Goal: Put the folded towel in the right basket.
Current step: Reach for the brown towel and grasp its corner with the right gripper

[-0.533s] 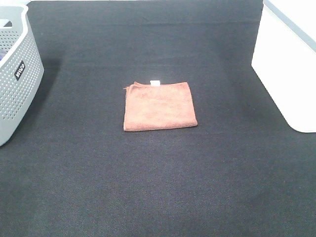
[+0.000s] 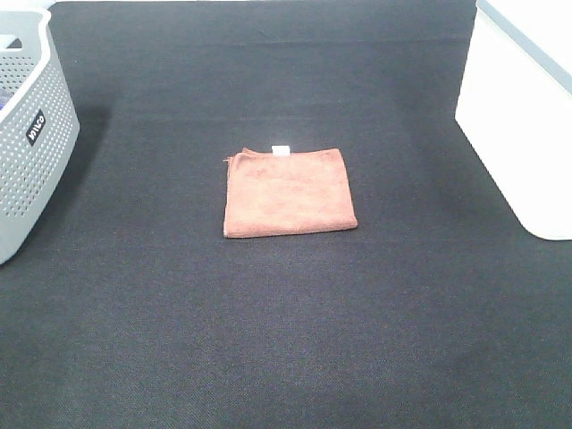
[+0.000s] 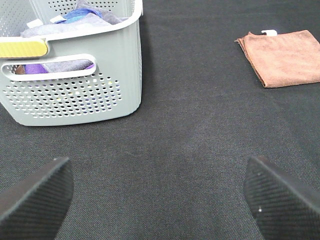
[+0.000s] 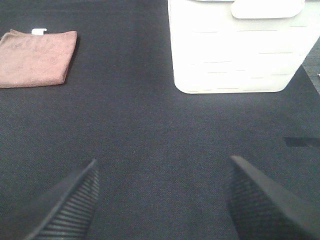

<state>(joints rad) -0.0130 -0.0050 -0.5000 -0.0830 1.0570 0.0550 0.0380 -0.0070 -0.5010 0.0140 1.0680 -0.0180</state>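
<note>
Probably a lab bench: a black cloth-covered table flanked by a grey basket and a white basket.

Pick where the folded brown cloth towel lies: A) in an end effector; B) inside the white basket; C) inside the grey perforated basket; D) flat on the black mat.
D: the folded brown cloth towel lies flat on the black mat, with nothing gripping it.

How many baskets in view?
2. A grey perforated basket stands at the table's left edge with cloths inside. A white basket stands at the right edge. The folded towel lies between them. The high view crops both baskets.
</note>
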